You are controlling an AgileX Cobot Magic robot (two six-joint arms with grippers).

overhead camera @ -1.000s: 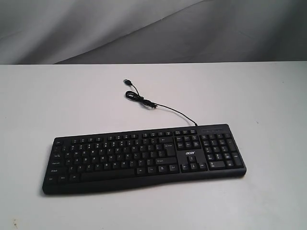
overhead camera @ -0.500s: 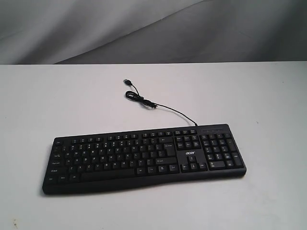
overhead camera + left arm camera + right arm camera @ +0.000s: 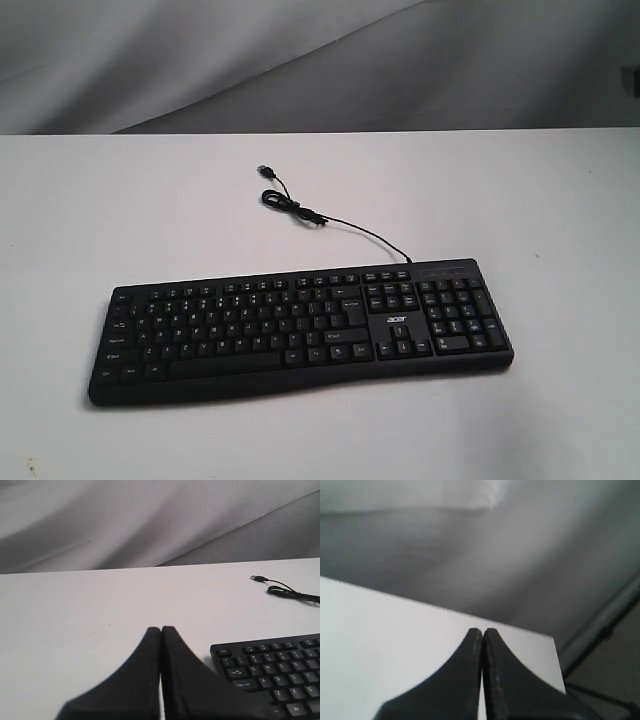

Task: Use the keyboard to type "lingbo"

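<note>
No key is pressed yet, and your left gripper [image 3: 161, 630] and right gripper [image 3: 482, 631] are both pinched tight, so bring one tip onto the keyboard [image 3: 300, 330] at L

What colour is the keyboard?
Black, with small white letters; the keyboard shows best in the exterior view.
</note>
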